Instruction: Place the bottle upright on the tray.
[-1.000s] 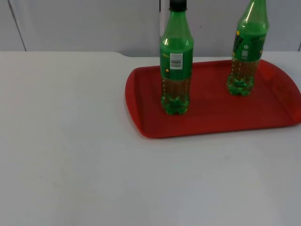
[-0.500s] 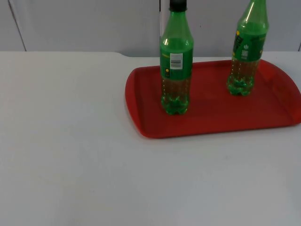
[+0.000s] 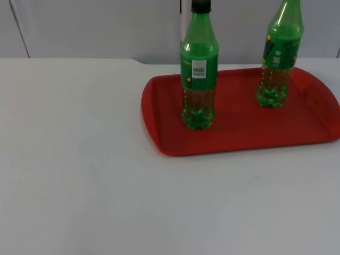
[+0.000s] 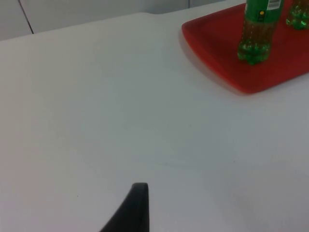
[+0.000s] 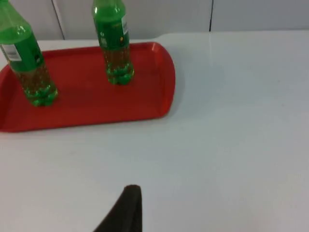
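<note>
Two green bottles stand upright on the red tray [image 3: 239, 133], long axes vertical, caps up. The black-capped bottle [image 3: 199, 69] stands near the tray's left end; the second bottle [image 3: 279, 53] stands toward the tray's far edge, well apart from the first. The tray lies at the far right of the white table [image 3: 79, 159], close to the grey wall. Open table spreads left and in front of the tray. A black fingertip of the left end effector [image 4: 133, 210] and one of the right end effector [image 5: 126, 209] hang above bare table; whether either is spread, I cannot tell.

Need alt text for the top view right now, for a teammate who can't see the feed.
Two green bottles stand upright on a red tray at the far right of a white table: one with a black cap near the tray's left end, the other toward its back right.
</note>
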Motion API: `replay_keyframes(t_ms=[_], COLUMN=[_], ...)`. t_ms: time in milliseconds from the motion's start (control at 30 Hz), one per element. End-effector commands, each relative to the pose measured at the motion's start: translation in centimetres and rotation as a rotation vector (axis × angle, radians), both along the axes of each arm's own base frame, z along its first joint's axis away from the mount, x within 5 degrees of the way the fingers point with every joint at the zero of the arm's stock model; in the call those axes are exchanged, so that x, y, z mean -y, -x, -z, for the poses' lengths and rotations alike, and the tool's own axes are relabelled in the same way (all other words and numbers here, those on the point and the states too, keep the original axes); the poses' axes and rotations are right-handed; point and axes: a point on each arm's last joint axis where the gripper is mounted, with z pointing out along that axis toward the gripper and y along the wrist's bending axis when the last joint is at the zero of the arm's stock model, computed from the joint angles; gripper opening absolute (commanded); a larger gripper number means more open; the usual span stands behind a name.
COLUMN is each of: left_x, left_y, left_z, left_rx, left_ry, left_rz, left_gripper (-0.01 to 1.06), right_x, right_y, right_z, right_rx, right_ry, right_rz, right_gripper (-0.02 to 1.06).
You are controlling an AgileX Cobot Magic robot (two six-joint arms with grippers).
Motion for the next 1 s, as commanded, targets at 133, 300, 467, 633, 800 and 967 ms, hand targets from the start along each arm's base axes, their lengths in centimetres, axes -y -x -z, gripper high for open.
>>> replay_keyframes(t_ms=[133, 300, 467, 633, 800, 967], left_x=[0.0, 0.0, 0.0, 0.0, 0.0, 0.0], left_y=[0.0, 0.0, 0.0, 0.0, 0.0, 0.0], left_z=[0.1, 0.1, 0.1, 0.1, 0.1, 0.1], left_rx=[-0.001, -0.001, -0.001, -0.001, -0.001, -0.001], left_ry=[0.0, 0.0, 0.0, 0.0, 0.0, 0.0], left_rz=[0.002, 0.002, 0.002, 0.002, 0.002, 0.002], left_gripper=[1.05, 1.05, 1.05, 1.05, 1.05, 1.05], right_x=[-0.5, -1.0, -1.3, -1.3, -1.3, -1.2], right_y=[-1.3, -2.0, -1.9, -1.9, -1.9, -1.9], right_z=[1.6, 2.5, 2.5, 2.5, 2.5, 2.5], right_rx=[-0.017, -0.022, -0.018, -0.018, -0.018, -0.018], right_ry=[-0.008, 0.002, 0.018, 0.018, 0.023, 0.025], right_rz=[-0.033, -0.089, -0.134, -0.134, -0.135, -0.134], right_gripper=[1.05, 1.05, 1.05, 1.05, 1.05, 1.05])
